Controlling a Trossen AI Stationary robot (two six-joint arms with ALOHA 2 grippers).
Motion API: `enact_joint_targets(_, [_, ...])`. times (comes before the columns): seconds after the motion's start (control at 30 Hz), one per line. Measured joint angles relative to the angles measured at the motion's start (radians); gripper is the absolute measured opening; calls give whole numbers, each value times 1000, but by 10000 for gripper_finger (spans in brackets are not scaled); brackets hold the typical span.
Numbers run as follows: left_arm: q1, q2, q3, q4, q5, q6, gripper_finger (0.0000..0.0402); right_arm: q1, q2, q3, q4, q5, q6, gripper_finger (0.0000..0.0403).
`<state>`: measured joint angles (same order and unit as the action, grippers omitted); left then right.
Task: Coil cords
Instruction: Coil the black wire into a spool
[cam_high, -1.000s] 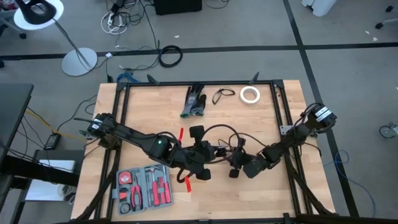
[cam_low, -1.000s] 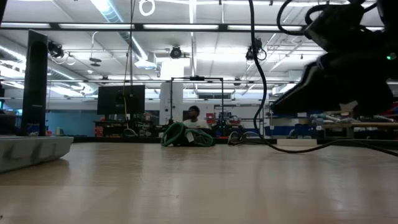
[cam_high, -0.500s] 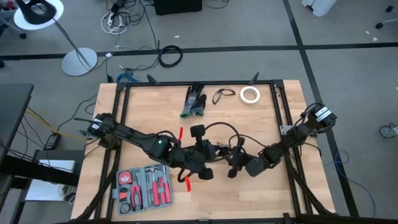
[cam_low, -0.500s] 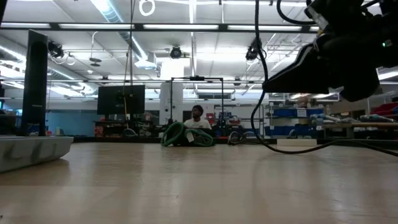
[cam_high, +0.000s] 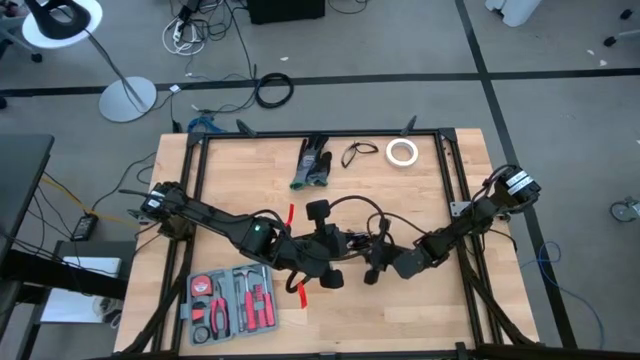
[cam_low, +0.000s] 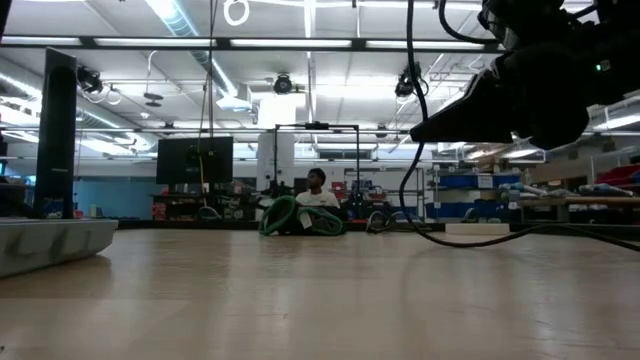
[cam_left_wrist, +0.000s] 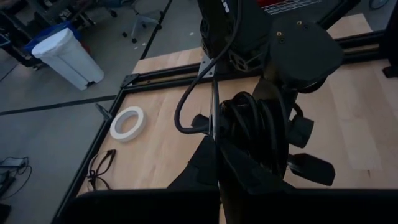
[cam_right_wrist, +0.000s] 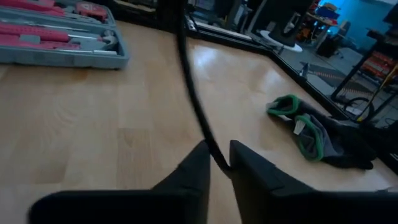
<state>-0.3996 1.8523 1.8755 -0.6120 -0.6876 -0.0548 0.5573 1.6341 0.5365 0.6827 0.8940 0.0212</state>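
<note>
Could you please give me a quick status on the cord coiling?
Left gripper shut on coiled cord. Right gripper closing on the cord's tail, mid-table. Nothing in the way.

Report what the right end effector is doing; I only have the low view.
Observer: The right end effector is closing on a thin black cord at its tips.
Operator: Locate the coil.
Observer: A coiled bundle is held in the left end effector, around mid-table.
Operator: Name anything else on the table.
Observer: A white tape roll lies by the far edge, apart from both arms.
</note>
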Motion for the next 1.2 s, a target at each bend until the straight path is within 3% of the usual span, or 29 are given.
enact_joint_targets(0.13, [0, 0, 0, 20, -1, 9, 0, -3, 0, 0, 5, 2, 12, 11])
enact_joint_targets(0.43, [-1, 0, 0, -29, -2, -5, 0, 32, -16, 0, -108, 138, 71, 4])
enact_joint_targets(0.73, [-20, 0, 0, -31, 2, -8, 0, 51, -158, 0, -561, 226, 355, 2])
enact_joint_targets(0.9, [-25, 0, 0, -51, 6, -13, 0, 59, -246, 0, -711, 262, 429, 1])
enact_joint_targets(1.07, [-28, 0, 0, -143, 13, -63, 0, 99, -350, 0, -771, 307, 430, 1])
enact_joint_targets(1.2, [-26, 2, -16, -140, 1, -73, 0, 120, -423, 0, -696, 317, 375, 1])
